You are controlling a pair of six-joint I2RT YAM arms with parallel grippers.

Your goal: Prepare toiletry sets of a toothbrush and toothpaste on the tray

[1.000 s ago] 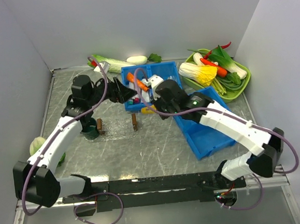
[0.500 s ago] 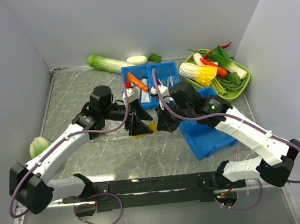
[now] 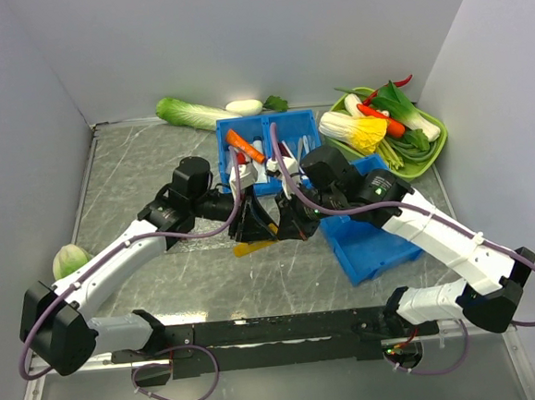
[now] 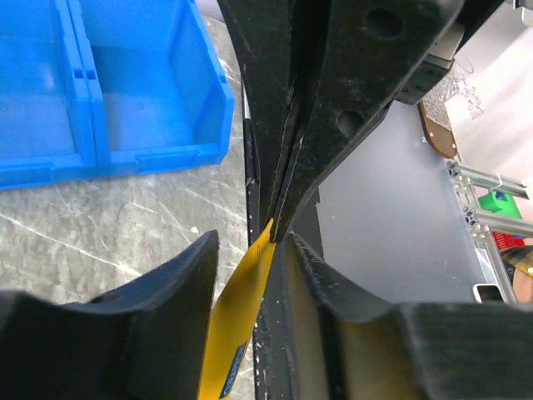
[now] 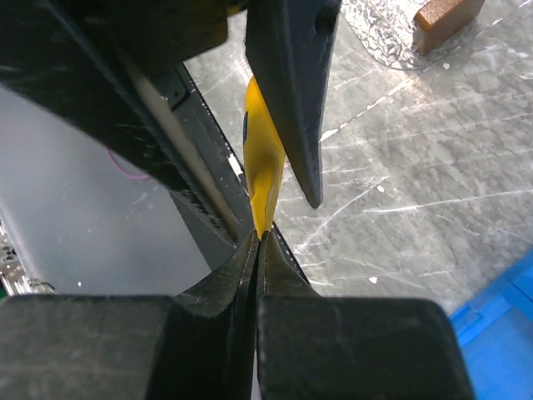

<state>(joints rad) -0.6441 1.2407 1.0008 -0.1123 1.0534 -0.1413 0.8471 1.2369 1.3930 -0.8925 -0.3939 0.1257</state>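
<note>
Top external view: yellow toothpaste tube [image 3: 251, 249] held between two claws at the middle of the table [image 3: 135, 164], on the near side of the far blue bin [image 3: 268, 152].

The flat tapered end of the tube is pinched in the right claw [image 5: 258, 237], whose jaws are fully closed on it. The body of the tube is flanked by the fingers of the left claw [image 4: 250, 250], which stand half apart. A dark gap is seen between the tube and one finger, so no grip there can be confirmed. The claws are met tip to tip. A clear tray [image 5: 387, 37] is seen in the right wrist view, apart from the tube, with a brown block [image 5: 445, 17] at its edge. A second blue bin [image 3: 368, 238] lies right of the claws. A green dish [image 3: 435, 150] of vegetables is placed at the far right.
</note>
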